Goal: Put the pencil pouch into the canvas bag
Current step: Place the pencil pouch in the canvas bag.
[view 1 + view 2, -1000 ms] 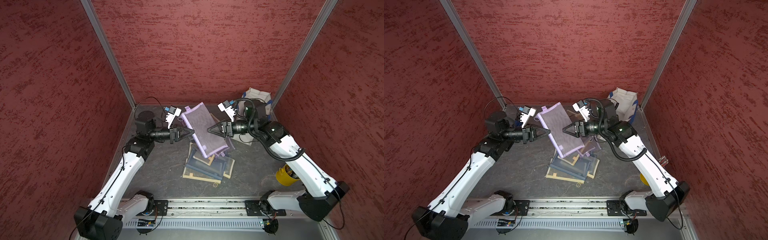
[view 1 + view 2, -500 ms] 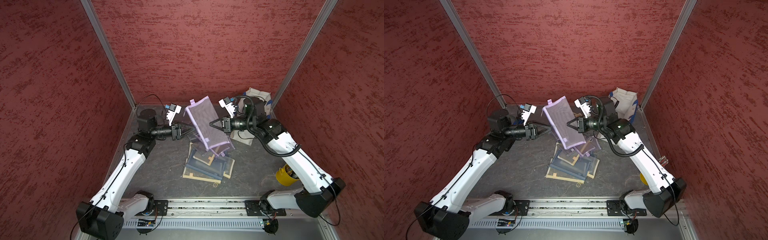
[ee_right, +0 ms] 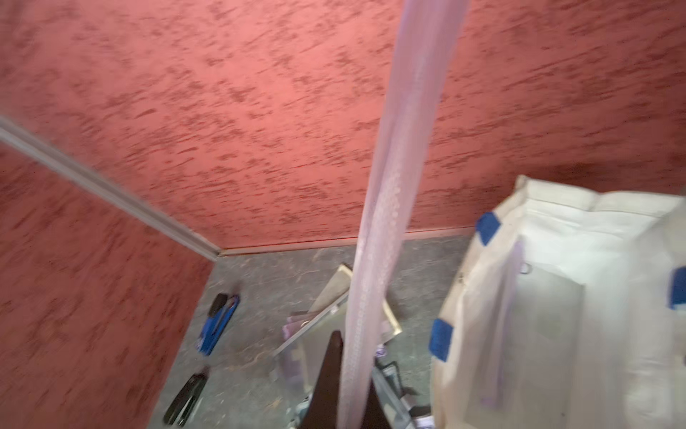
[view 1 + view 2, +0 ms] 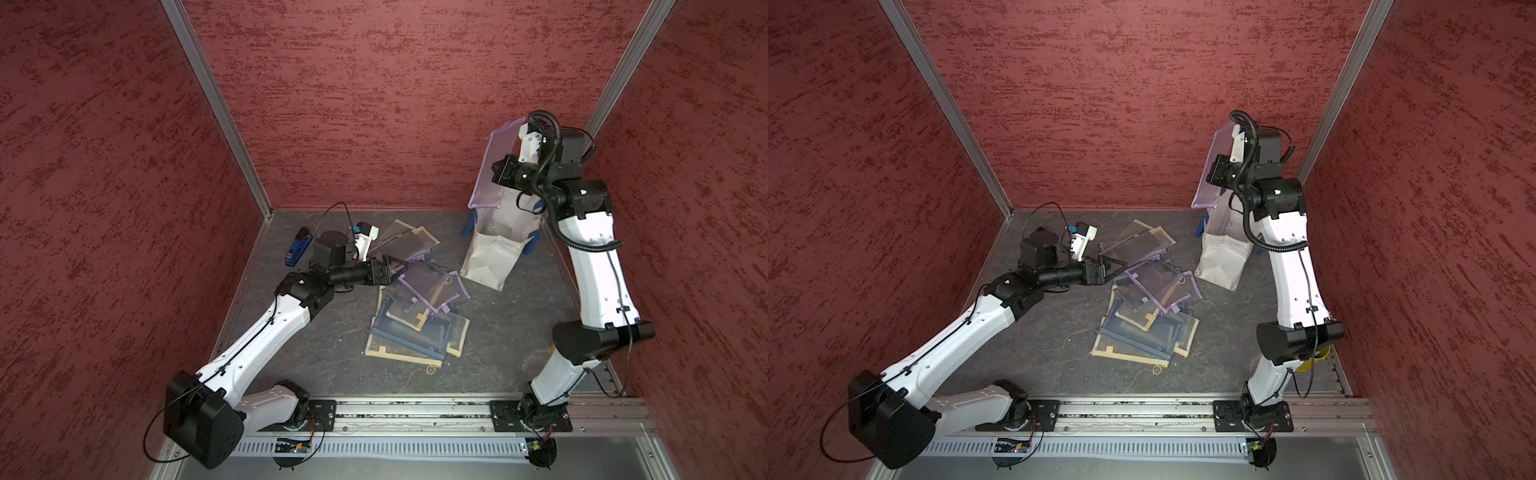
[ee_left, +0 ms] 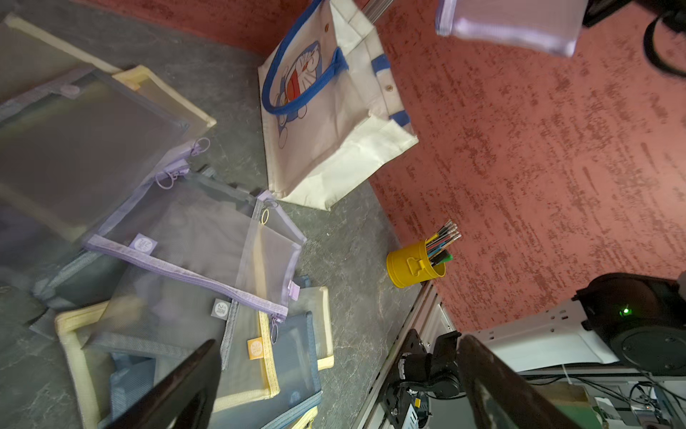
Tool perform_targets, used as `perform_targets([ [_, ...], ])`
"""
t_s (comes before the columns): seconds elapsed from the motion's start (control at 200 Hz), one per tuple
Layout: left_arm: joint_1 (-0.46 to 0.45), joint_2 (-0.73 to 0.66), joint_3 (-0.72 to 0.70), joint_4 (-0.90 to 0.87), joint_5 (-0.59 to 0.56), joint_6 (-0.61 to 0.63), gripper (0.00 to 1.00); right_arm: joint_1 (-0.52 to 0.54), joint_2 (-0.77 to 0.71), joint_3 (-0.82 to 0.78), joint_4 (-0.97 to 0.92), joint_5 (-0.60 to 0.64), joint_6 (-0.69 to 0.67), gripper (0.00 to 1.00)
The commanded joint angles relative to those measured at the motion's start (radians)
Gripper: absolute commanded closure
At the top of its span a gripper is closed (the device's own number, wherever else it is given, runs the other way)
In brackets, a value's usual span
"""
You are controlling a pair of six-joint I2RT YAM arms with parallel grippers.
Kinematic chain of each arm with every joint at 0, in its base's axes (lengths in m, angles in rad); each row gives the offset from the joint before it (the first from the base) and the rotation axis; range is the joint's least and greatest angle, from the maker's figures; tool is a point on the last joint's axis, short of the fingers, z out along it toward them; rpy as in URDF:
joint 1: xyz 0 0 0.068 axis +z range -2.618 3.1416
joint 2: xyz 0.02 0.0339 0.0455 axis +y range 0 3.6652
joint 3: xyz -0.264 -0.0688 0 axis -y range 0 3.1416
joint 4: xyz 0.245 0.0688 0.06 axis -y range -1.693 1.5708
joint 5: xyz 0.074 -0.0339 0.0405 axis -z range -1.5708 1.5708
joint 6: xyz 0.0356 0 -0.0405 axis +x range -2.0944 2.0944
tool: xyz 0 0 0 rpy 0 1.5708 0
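**Canvas bag** (image 4: 490,262): Off-white tote with blue handles. It stood upright at the far right of the floor with its mouth open upward. In the right wrist view a pale, lilac-edged shape lay against its inner wall, possibly a pouch already stowed, but this was too blurred to confirm.

**Pile of mesh pouches** (image 4: 415,316): Grey, yellow-trimmed, blue and lilac pouches overlapped flat at mid-floor, left of the bag and close beside it. None was gripped.

**Pencil pouch** (image 4: 490,166): Lilac-trimmed mesh. It was held aloft and hung edge-down above the bag's left rim, with its lower edge near the level of the mouth. It was not yet inside. The views did not settle whether it hung over the opening or just beside the rim.

**Right gripper** (image 3: 350,371): Clamped on the pencil pouch and raised high at the far right.

**Left gripper** (image 4: 397,269): Jaws spread wide and empty, well above the left edge of the pile.

**Yellow cup** (image 5: 408,265): Held pencils, stood near the right wall and was not involved.

**Blue stapler** (image 4: 297,251): Lay at the far left of the floor and was not involved.

**Status:** Pickup and lift were judged complete. What remained was to centre the pouch over the mouth, lower it, let go and withdraw. The limp mesh looked likely to catch on the rim or a handle.
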Motion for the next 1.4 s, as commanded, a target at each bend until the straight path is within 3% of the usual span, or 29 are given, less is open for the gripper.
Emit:
perform_targets([
  [0.0, -0.065, 0.032, 0.035, 0.001, -0.084, -0.018, 0.00, -0.050, 0.120, 0.142, -0.199, 0.147, -0.051, 1.00],
  [0.215, -0.180, 0.094, 0.043, 0.041, -0.120, -0.037, 0.00, -0.166, 0.235, 0.163, -0.190, 0.140, -0.094, 1.00],
  [0.411, -0.216, 0.122, 0.056, 0.035, -0.138, -0.038, 0.00, -0.208, 0.297, 0.122, -0.151, 0.107, -0.103, 1.00],
  [0.676, -0.207, 0.141, 0.066, -0.019, -0.200, -0.051, 0.00, -0.208, 0.299, -0.090, -0.046, 0.098, -0.099, 1.00],
  [1.017, -0.099, 0.124, -0.004, -0.034, -0.192, -0.136, 0.00, -0.208, 0.339, -0.143, -0.036, 0.097, -0.103, 1.00],
  [1.177, -0.007, 0.134, -0.008, -0.078, -0.151, -0.119, 0.00, -0.206, 0.324, -0.108, -0.059, 0.123, -0.116, 0.67],
  [1.398, 0.105, 0.215, 0.075, -0.141, -0.153, 0.010, 0.01, -0.197, 0.232, -0.063, -0.119, 0.176, -0.132, 0.37],
])
